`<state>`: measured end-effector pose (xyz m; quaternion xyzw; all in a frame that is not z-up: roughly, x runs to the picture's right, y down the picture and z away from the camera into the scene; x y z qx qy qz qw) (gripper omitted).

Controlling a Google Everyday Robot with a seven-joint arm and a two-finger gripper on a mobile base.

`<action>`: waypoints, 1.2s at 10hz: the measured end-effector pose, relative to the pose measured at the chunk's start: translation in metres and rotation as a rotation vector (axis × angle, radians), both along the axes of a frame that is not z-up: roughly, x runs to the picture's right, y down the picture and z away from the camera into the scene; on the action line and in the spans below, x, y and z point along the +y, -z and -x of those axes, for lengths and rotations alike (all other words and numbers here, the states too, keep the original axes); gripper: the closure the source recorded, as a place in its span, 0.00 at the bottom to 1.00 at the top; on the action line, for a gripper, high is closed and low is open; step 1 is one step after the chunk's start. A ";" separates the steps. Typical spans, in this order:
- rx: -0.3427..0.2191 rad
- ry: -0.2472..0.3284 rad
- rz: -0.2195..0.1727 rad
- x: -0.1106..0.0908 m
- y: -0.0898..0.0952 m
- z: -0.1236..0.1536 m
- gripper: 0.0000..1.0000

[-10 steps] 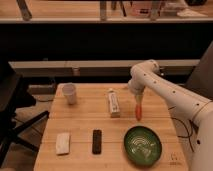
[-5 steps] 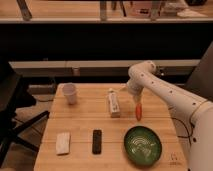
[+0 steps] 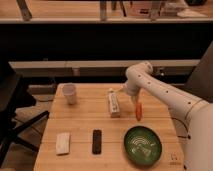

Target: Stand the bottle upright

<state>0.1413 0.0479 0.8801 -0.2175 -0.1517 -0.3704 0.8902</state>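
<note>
arm [image 3: 161,93] has swung a bit left toward the bottle's far end since a second ago, almost no change in the last half second. left to right on the table [image 3: 85,117]: paper cup [image 3: 69,93] upright at the back, white pad [image 3: 63,142] and black remote [image 3: 96,141] near the front. bottle [image 3: 114,103] lies flat mid-table, long axis pointing away from the camera. gripper [image 3: 122,93] sits low at the bottle's far end, just to its right. contact: can't tell. open or closed: open. orange carrot-like object [image 3: 138,111] just right of that, green plate [image 3: 143,145] front right. progress, my read: approach only, no lift. left to do: grasp, tip up, set on base, release.
</note>
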 end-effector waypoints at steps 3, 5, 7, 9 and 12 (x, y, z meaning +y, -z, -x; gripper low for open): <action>-0.022 0.030 -0.010 -0.003 -0.002 0.001 0.20; -0.092 0.149 -0.043 -0.014 -0.009 0.007 0.20; -0.129 0.227 -0.083 -0.023 -0.017 0.014 0.20; -0.147 0.297 -0.123 -0.028 -0.026 0.020 0.20; -0.164 0.384 -0.203 -0.036 -0.041 0.040 0.20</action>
